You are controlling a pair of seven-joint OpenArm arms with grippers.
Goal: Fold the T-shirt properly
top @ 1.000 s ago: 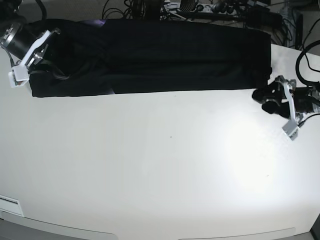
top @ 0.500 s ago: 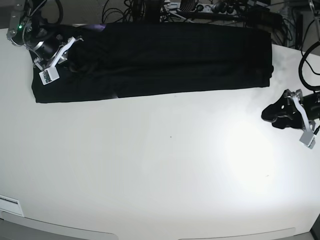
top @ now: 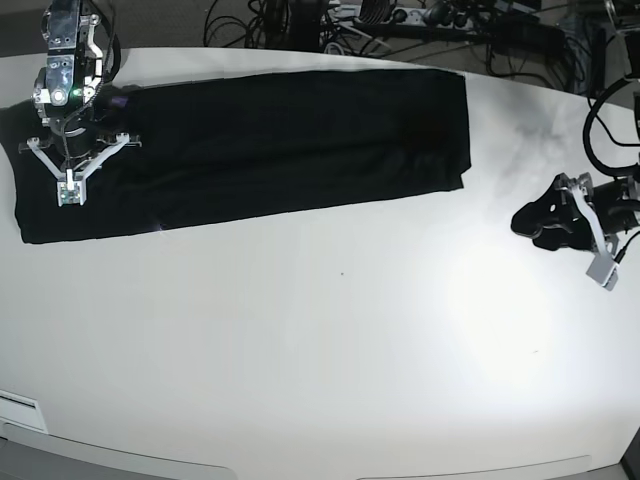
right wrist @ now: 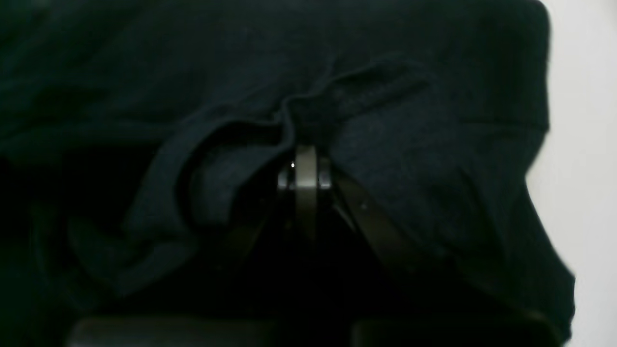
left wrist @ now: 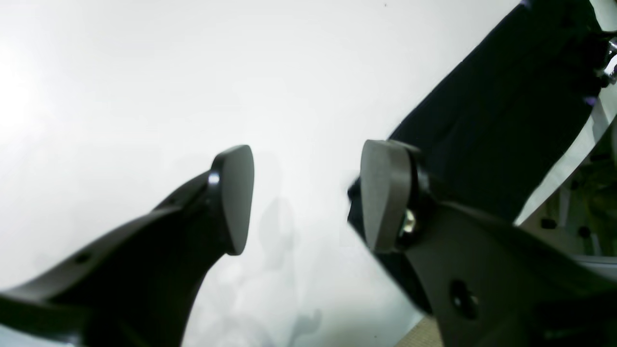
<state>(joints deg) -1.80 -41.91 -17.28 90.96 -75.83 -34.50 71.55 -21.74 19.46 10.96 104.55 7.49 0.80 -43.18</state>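
The T-shirt (top: 250,140) is lying as a long black band across the far side of the table (top: 330,350), one end near the far left corner in the base view, the other reaching past the middle.

The right gripper (right wrist: 304,161) is pinching a ridge of cloth at that left end, fingers pressed together on the bunched fabric. The left gripper (top: 545,222) is hovering over bare table, well apart from the free end, fingers (left wrist: 381,193) spread and holding nothing.

Judgement: the step in hand looks like squaring the band before the next fold.
- Pull low, along the table, so layers are not peeling apart.
- Bring the spread fingers to the free end; tension from both ends should flatten creases.
- Risk: a one-sided pull skews the edges.
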